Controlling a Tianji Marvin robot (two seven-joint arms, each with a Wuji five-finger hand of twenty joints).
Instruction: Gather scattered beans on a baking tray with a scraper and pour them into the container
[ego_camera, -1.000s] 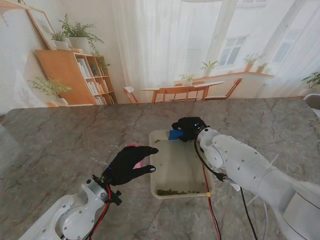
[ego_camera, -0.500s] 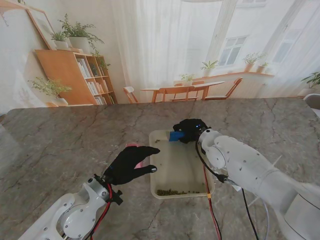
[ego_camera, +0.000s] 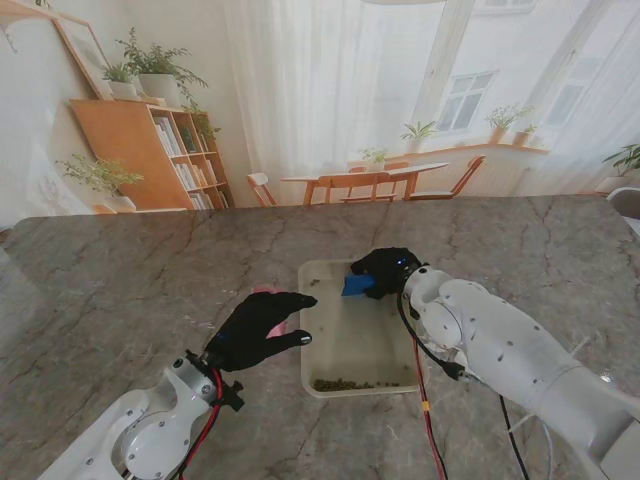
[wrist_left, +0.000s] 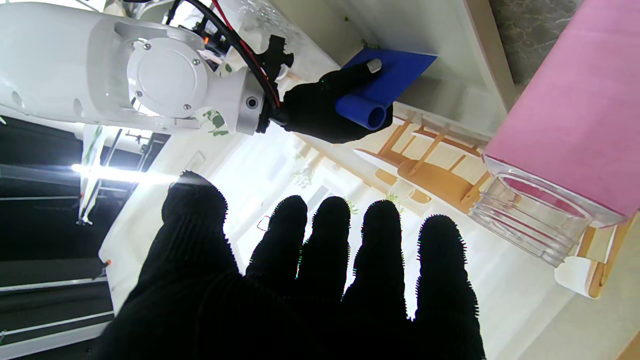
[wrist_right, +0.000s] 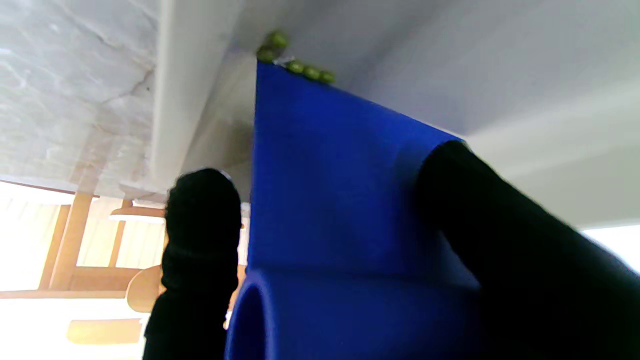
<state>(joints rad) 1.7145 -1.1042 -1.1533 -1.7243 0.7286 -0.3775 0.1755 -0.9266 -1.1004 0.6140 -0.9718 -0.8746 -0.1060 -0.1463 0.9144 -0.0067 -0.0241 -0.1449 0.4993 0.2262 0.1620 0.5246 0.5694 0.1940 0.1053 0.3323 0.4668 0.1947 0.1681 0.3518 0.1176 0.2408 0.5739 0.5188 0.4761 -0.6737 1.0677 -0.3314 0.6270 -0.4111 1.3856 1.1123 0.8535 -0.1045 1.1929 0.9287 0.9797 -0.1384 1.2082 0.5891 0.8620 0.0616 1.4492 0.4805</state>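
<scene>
While right hand grips blue plastic scraper, blade edge touches few green beans beside shallow white baking tray wall; left hand hovers empty, fingers spread.

The far end of the baking tray is occupied by the right hand and its blue scraper, whose edge meets the tray floor by the far wall. The tray's middle floor lies bare between the scraper and the bean pile at the near wall. The left hand and the pink-backed clear container crowd the tray's left rim; the worktop farther left lies open.
</scene>
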